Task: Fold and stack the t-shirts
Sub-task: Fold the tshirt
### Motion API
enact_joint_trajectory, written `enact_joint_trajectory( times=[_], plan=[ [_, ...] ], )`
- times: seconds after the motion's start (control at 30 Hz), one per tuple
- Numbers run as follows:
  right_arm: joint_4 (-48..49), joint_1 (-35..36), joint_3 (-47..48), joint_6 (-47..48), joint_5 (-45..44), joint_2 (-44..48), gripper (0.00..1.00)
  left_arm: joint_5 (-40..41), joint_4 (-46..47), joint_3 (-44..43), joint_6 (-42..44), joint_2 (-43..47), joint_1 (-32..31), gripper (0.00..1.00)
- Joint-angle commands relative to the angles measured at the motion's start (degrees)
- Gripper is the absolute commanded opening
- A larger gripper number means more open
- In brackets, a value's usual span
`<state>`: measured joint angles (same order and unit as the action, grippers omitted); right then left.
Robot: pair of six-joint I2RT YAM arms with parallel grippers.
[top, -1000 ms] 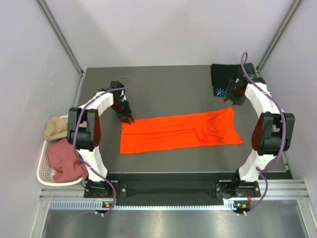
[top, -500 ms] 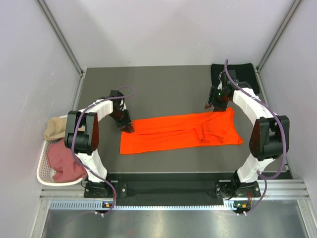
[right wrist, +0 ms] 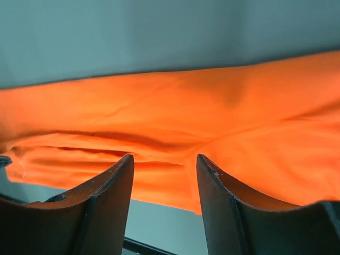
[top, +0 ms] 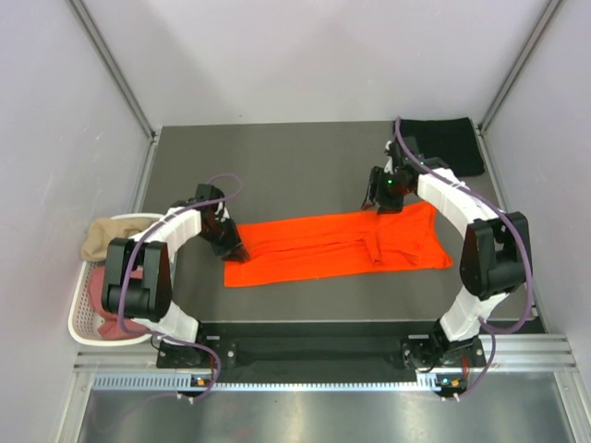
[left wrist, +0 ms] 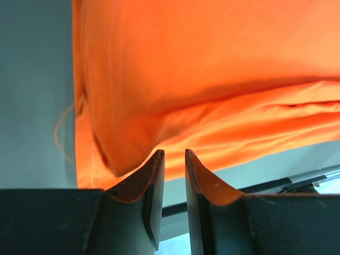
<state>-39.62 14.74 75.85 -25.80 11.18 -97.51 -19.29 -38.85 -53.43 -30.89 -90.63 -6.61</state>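
The bright orange t-shirt [top: 332,245] lies flat mid-table as a long band folded lengthwise. My left gripper [top: 237,251] is low over its left end. In the left wrist view the left gripper [left wrist: 174,151] has its jaws a narrow gap apart with bare table showing between them, and the orange cloth [left wrist: 202,79] lies just past the tips. My right gripper [top: 379,205] hangs at the shirt's far edge, right of centre. In the right wrist view the right gripper [right wrist: 164,156] is open and empty above the orange cloth [right wrist: 186,117]. A black t-shirt [top: 443,143] lies folded at the back right corner.
A white slotted basket [top: 78,314] stands off the table's left edge, holding a tan shirt [top: 111,238] and a dusty pink shirt [top: 92,293]. Grey walls close in the table at the left, back and right.
My right gripper has swung left and nearer, from the black shirt to the orange shirt's far edge. My left gripper slid toward the near side along the shirt's left end, its jaws narrowing.
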Motion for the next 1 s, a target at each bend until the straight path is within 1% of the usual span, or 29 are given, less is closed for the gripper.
enact_joint_trajectory(
  times=[0.0, 0.13, 0.3, 0.4, 0.5, 0.63, 0.73, 0.83, 0.97],
  plan=[
    [2.52, 3.18, 2.71, -1.00, 2.61, -3.20, 0.51, -0.75, -0.17, 1.83, -1.63, 3.79, 0.20, 0.27],
    [1.30, 7.04, 7.19, -0.13, 4.72, -8.47, 0.51, 0.48, -1.84, 1.75, -1.19, 5.55, 0.20, 0.27],
    [-1.77, 11.88, 15.54, 2.51, 6.22, -15.85, 0.52, 0.66, -2.19, -1.94, -1.45, 4.85, 0.20, 0.27],
    [-3.18, 13.99, 20.29, 2.86, 6.57, -19.72, 0.52, 0.66, -2.28, -5.36, -1.45, 2.92, 0.20, 0.27],
    [-4.59, 15.92, 24.24, 1.29, 4.47, -22.62, 0.50, -0.48, -2.20, -9.14, -1.27, -0.50, 0.20, 0.28],
    [-9.32, 18.21, 29.60, -1.18, -2.10, -26.84, 0.47, -3.38, -0.44, -13.27, -1.89, -6.64, 0.20, 0.27],
    [-10.57, 19.88, 30.32, -2.23, -5.45, -27.64, 0.46, -5.05, -0.44, -15.38, -1.89, -11.30, 0.02, 0.27],
    [-10.75, 21.29, 29.79, -2.59, -6.17, -27.73, 0.46, -6.11, -0.61, -16.44, -1.19, -14.04, -0.94, 0.27],
    [-10.22, 22.26, 28.30, -2.15, -5.91, -27.47, 0.46, -5.85, -0.96, -16.09, -0.83, -14.93, -2.79, 0.27]
  ],
)
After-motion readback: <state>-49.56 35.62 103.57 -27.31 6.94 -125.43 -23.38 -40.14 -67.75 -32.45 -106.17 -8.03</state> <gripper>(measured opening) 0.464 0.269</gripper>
